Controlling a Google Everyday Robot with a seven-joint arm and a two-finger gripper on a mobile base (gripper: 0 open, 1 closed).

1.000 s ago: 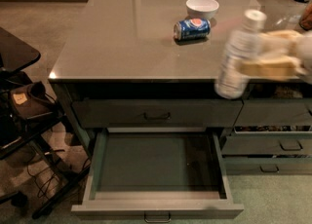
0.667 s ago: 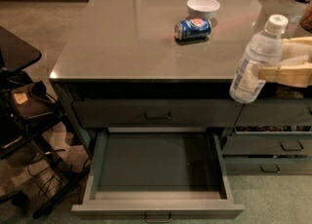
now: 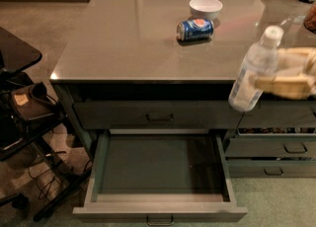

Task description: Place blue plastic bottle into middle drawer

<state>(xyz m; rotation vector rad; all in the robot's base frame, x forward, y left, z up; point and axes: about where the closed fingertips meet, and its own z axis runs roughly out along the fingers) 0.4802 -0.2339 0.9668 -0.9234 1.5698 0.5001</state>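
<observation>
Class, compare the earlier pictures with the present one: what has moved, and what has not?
The gripper, at the right of the view and shut on the bottle, carried it first rightward, then slightly lower, still tilted. The bottle was held throughout. The open middle drawer, can and bowl stayed put.

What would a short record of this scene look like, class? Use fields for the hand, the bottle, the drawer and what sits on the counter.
hand: hand at the right edge, in front of the counter's front edge, shut on the bottle
bottle: bottle in the air, tilted, cap up and to the right
drawer: drawer pulled open, nothing in it, lower left of the bottle
counter: counter holds a can on its side and a bowl behind it
task status: bottle not yet in the drawer
</observation>
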